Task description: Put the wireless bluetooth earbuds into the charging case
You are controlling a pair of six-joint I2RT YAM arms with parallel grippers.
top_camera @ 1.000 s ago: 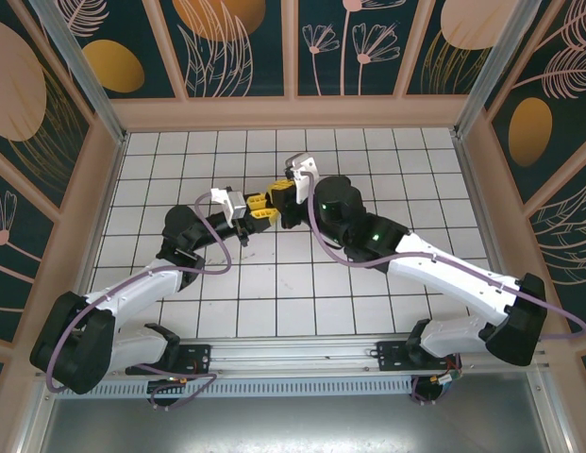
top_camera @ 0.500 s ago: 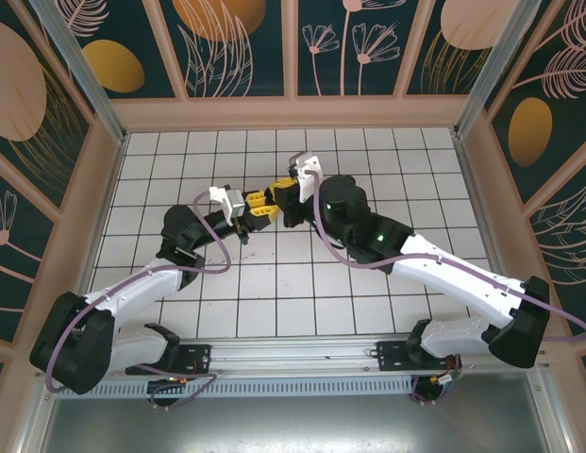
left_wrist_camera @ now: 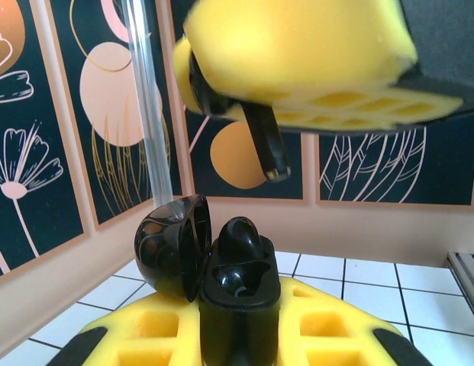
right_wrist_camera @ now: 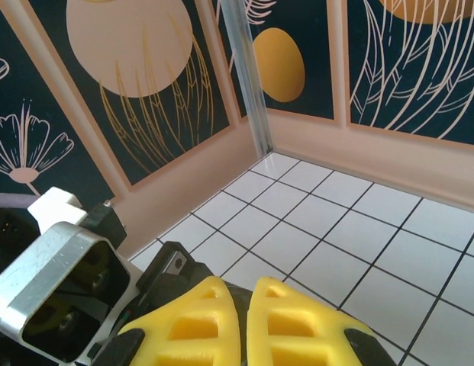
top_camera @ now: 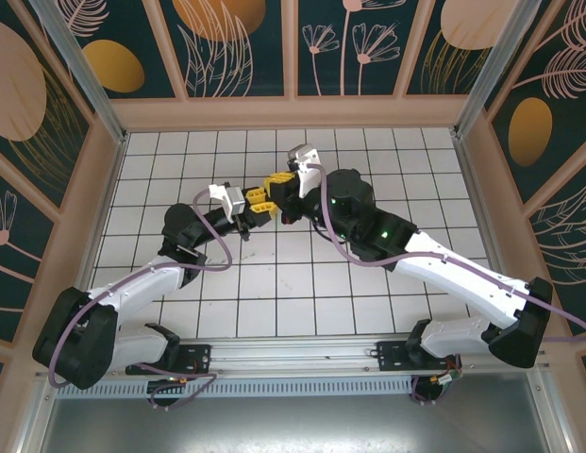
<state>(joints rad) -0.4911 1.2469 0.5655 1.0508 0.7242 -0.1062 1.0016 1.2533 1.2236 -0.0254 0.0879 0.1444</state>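
In the top view my two arms meet over the middle of the white tiled counter (top_camera: pixel 368 311), my left pincer (top_camera: pixel 258 200) and my right pincer (top_camera: pixel 278 185) tip to tip, just left of the frame's centre. From my left wrist, my left pincer (left_wrist_camera: pixel 240 328) sits at the bottom of the frame, its yellow pads closed against the sides of the black charging case (left_wrist_camera: pixel 237 297), which stands upright between them. The lid (left_wrist_camera: pixel 172 244) is swung open to the left of the frame and leans away from the body. One rounded black earbud (left_wrist_camera: pixel 240 238) already sits in the case, its head poking up above the rim. At the top of that same frame my right pincer (left_wrist_camera: pixel 313 84) reaches in level from the right, its yellow fingers clamped on the head of a second black earbud (left_wrist_camera: pixel 266 137). That earbud's long axis runs close to vertical: the stem points down at the case, tilted a little toward the right of the frame, with a shiny tip at its lower end. The tip is above the case and apart from it, with the wall panels showing in the gap between. From my right wrist, my right pincer (right_wrist_camera: pixel 240 320) shows at the bottom edge with only a thin slit between its fingers. The grey camera block (right_wrist_camera: pixel 61 297) of my left wrist sits in the lower left corner.
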